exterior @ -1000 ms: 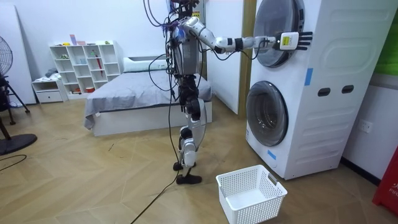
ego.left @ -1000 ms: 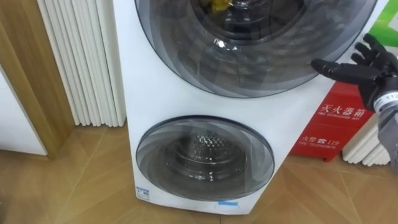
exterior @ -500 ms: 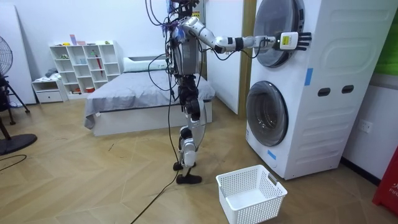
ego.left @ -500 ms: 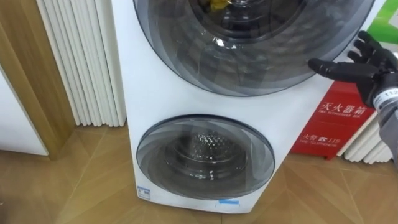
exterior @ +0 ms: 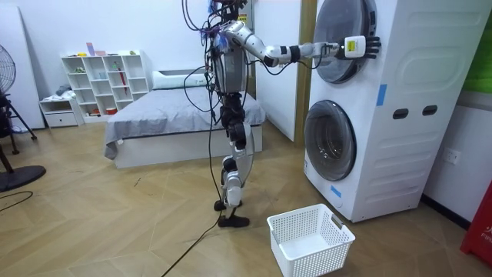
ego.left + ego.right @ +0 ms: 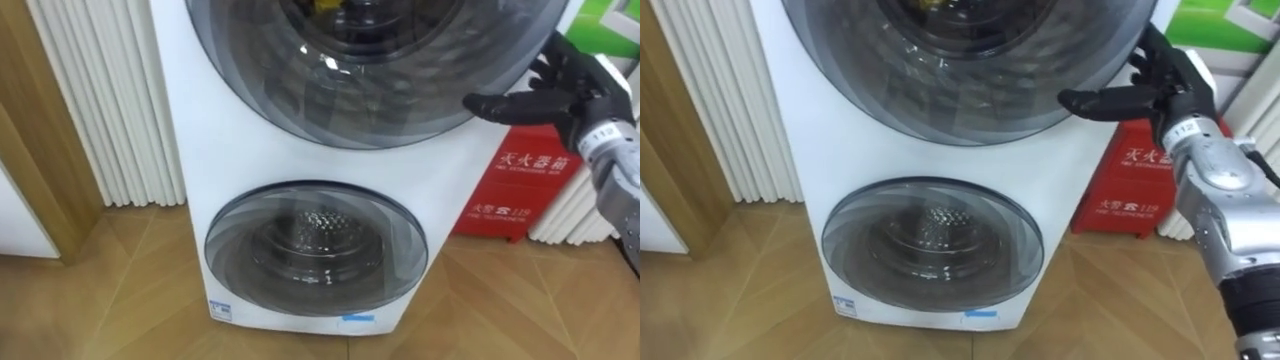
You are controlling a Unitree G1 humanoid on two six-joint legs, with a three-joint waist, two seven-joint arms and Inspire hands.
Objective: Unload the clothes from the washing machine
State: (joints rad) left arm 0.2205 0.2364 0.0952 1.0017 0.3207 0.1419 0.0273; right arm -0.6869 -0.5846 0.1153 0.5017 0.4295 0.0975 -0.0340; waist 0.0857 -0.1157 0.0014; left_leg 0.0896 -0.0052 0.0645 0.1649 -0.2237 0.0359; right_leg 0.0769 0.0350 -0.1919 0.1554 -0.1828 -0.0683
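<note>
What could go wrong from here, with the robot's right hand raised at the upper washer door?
The right hand is at the right edge of the upper door, which looks shut. Its fingers are straight, so it may slide off the smooth rim without opening the door. The white basket sits on the floor in front of the lower door, near the robot's feet, so clothes pulled from above might miss it.

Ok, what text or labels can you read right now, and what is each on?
Red cabinet beside the washing machine: white characters and digits, too blurred to quote reliably.
White sticker at the machine's bottom front: too small to read.
Blue sticker beside it: no legible text.
</note>
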